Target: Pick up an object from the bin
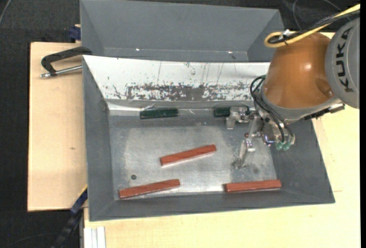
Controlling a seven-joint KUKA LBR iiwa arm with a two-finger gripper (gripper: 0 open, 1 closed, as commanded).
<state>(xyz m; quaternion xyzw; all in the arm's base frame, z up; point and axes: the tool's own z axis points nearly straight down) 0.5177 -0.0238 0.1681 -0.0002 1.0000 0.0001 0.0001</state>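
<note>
Far left of the gripper, a green bar (159, 114) lies by the back wall and a red bar (149, 188) lies by the front wall. Closer in is a tilted red bar (188, 155). A second green bar (222, 111) sits just behind the gripper (242, 161), which hangs low and points down, likely to grab something. I cannot tell if it is open or closed. Just in front lies the last red bar (253, 186). All lie flat and apart, so each is easy to reach. Three red bars, two green.

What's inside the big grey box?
Three red-brown sticks lie on its floor, two dark green sticks by the back wall. The arm's orange cover hides the back right corner.
</note>
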